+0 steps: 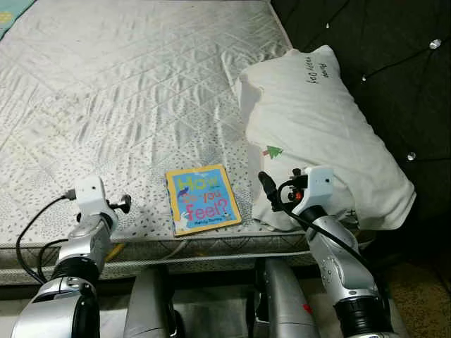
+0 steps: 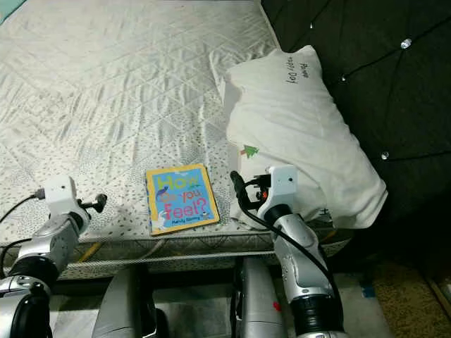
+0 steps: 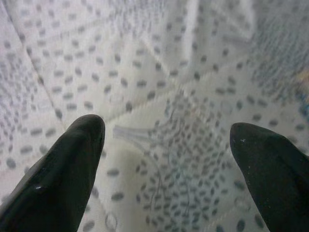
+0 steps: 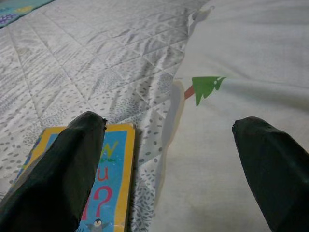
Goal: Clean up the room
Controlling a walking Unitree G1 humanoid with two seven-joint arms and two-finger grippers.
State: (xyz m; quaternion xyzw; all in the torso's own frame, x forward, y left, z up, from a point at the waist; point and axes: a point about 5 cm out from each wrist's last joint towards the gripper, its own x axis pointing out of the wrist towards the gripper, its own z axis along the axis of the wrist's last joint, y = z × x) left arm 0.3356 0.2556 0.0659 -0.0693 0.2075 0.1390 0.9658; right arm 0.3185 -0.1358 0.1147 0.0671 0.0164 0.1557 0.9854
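Bare quilted mattress (image 1: 141, 84), dotted band along near edge. Children's book (image 1: 202, 199), yellow border, blue cover, lying flat face up near that near edge, right of middle. White pillow (image 1: 317, 127) with small green tree print along mattress's right edge, against dark tufted headboard (image 1: 394, 63); just beside book, not touching. Right gripper (image 4: 164, 159) fingers spread wide, over pillow's near corner, one finger (image 4: 63, 164) above pillow's left edge. Left gripper (image 3: 166, 164) spread wide too, holding nothing, low over dotted fabric at near edge, left of book.
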